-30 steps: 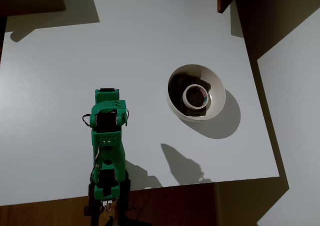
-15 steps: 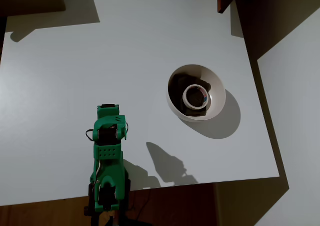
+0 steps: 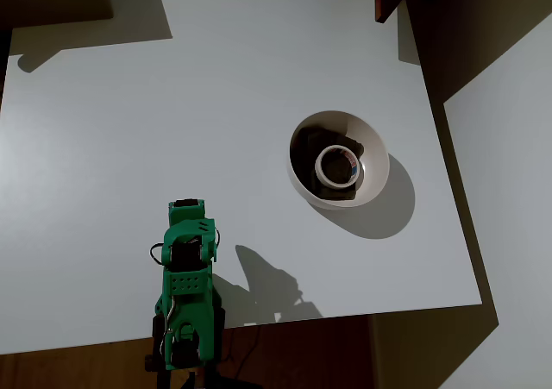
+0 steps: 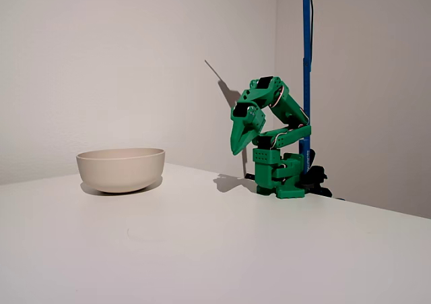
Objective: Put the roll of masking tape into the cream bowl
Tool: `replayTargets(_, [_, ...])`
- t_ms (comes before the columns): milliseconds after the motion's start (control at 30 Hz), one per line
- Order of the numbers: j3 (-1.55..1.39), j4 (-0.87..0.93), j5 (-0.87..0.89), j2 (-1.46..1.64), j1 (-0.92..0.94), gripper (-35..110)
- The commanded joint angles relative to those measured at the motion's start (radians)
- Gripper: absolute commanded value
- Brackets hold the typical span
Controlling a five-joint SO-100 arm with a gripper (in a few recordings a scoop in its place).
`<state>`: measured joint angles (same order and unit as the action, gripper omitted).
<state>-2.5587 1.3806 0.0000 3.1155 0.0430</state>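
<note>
One roll of masking tape (image 3: 336,166) inside cream bowl (image 3: 373,150) | gripper (image 4: 237,145) well apart, left (overhead view) | jaws: cannot tell

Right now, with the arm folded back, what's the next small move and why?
Probably none beyond settling at rest: the roll of masking tape already lies inside the cream bowl, and the gripper hangs folded near the arm's base, apart from the bowl and carrying nothing.

Roll of masking tape (image 3: 336,166) inside cream bowl (image 3: 373,156); arm (image 3: 186,268) well left, overhead view.
</note>
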Motion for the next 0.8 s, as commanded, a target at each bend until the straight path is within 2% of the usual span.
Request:
replayTargets(0, [-0.078, -0.015, -0.005, 0.098, -0.018, -8])
replayTargets(200, [-0.207, 0.014, 0.002, 0.27, -0.026, -8])
replayTargets(767, [-0.353, 0.006, 0.014, 0.275, -0.031, -8])
